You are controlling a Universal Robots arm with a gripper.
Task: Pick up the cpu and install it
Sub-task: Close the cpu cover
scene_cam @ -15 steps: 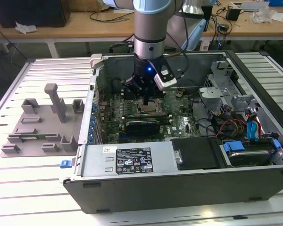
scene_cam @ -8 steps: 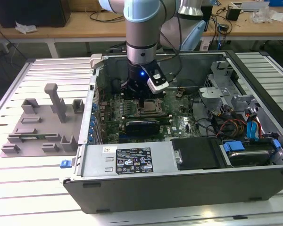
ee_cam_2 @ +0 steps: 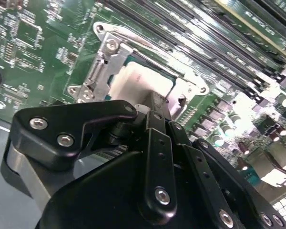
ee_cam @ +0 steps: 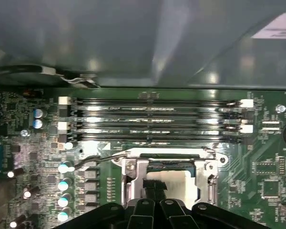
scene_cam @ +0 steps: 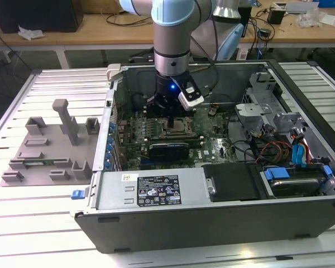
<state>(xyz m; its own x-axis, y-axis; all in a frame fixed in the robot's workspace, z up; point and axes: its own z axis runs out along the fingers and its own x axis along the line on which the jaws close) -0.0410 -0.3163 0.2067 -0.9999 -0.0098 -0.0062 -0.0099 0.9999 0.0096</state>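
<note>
Stage: cpu placed at its socket. Judged from where the chip lies, the pick-up is already done.

Exterior view. Arm's gripper (scene_cam: 172, 119) is low inside the open computer case (scene_cam: 223, 226), directly over the socket (scene_cam: 180, 127) on the motherboard (scene_cam: 223, 148), just behind a black card (scene_cam: 167, 149). Case stands on a pale slatted tabletop (scene_cam: 39, 234). Grey fixture tray (scene_cam: 44, 148) lies at the exterior view's left, well apart. Black label (scene_cam: 156, 192) on the case's near cover carries print and symbols, too small to make out.

Second wrist view. The cpu (ee_cam_2: 136, 81), pale-topped, lies within the socket's metal frame (ee_cam_2: 105, 57), with the gripper (ee_cam_2: 158, 102) at its edge. Touching or just above: cannot tell. Jaws shut, not clamped on the chip.

First wrist view. The cpu (ee_cam: 181, 183) is inside the frame (ee_cam: 138, 167), partly behind the gripper (ee_cam: 155, 188). Memory slots (ee_cam: 157, 119) run just beside the socket. Corner label (ee_cam: 276, 31) on the case wall is white, its print unreadable.

Judgement: this step calls for the chip flat and square in the frame, with no tilt and little downward force.
</note>
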